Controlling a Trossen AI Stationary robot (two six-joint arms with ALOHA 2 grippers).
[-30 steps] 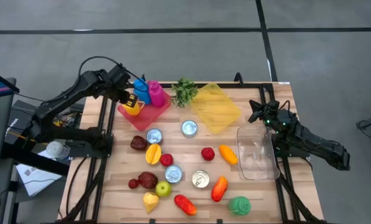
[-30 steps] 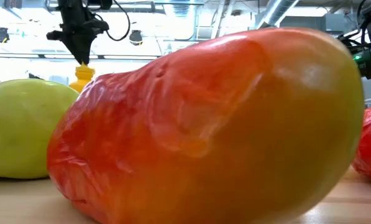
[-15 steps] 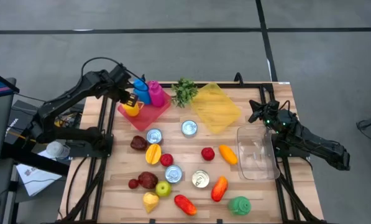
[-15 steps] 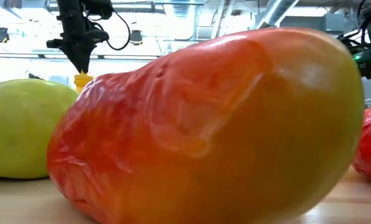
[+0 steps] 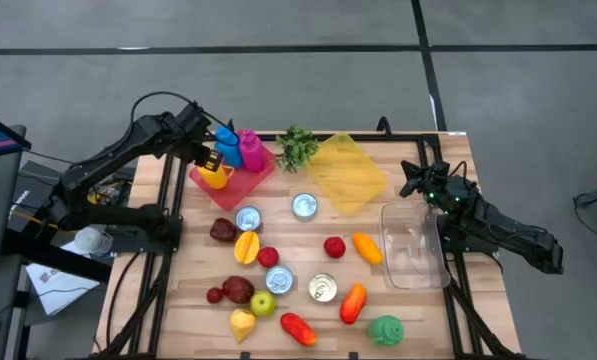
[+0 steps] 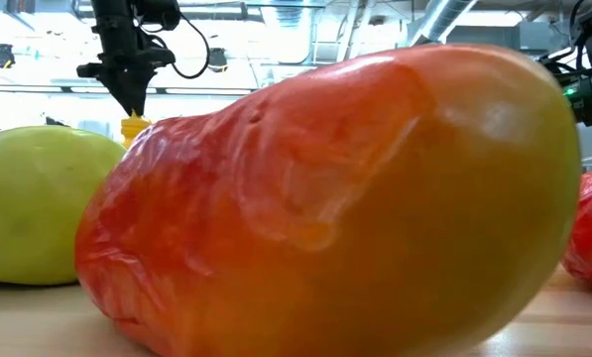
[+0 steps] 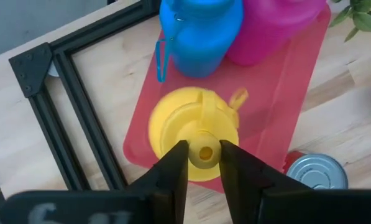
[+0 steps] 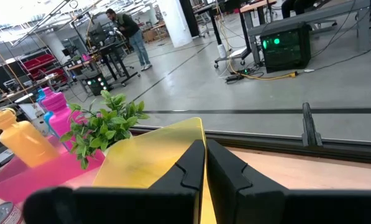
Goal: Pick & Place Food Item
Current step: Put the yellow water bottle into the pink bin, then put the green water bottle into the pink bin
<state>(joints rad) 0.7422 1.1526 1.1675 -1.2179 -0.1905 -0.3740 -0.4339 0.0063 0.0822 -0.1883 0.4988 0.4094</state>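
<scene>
A yellow bottle (image 5: pixel 213 172) (image 7: pixel 191 127) stands upright on a red tray (image 5: pixel 250 180) (image 7: pixel 291 87) at the table's far left, beside a blue bottle (image 5: pixel 227 148) and a pink bottle (image 5: pixel 249 148). My left gripper (image 5: pixel 215 164) (image 7: pixel 204 163) comes down on the yellow bottle from above, its fingers at the spout. In the low view only the bottle's top (image 6: pixel 132 127) shows, under the gripper (image 6: pixel 132 107). My right gripper (image 5: pixel 410 180) (image 8: pixel 206 155) waits shut at the table's right edge, touching nothing. My left gripper has the yellow bottle's spout (image 7: pixel 205 153) between its two fingertips, one on each side. The fingers slant steeply down onto it from above. The bottle stands upright with its base on the red tray.
Toy fruit, vegetables and several tins lie over the table's middle and near part. A yellow sheet (image 5: pixel 346 172), a green plant (image 5: pixel 296 147) and a clear tub (image 5: pixel 413 245) are at the far and right side. An orange-red fruit (image 6: pixel 335 198) fills the low view.
My left gripper has come down a little with the yellow bottle, whose top has sunk lower behind the fruit in the low view.
</scene>
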